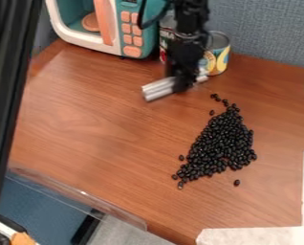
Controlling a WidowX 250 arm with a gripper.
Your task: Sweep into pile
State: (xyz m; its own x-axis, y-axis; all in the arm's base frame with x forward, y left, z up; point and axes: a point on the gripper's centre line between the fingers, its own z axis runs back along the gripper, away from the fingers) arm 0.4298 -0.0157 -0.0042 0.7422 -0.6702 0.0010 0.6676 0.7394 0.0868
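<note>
The gripper [182, 87] hangs over the upper middle of the table, in front of two cans, and is shut on a silver ridged bar [158, 89]. The bar sticks out on both sides of the gripper, its longer part toward the left. Below and to the right of the gripper, apart from the bar, lies a heap of shiny black beans [220, 143]. It is narrow at the top and widens downward. A few beans lie loose at its upper tip, its lower left side and its lower right.
Behind the gripper stand a can with a yellow label [217, 55] and another can partly hidden by the arm. A teal and white toy microwave [140, 36] is at the back left. White tape [263, 235] marks the lower right, and a clear strip [78, 194] edges the table's lower left.
</note>
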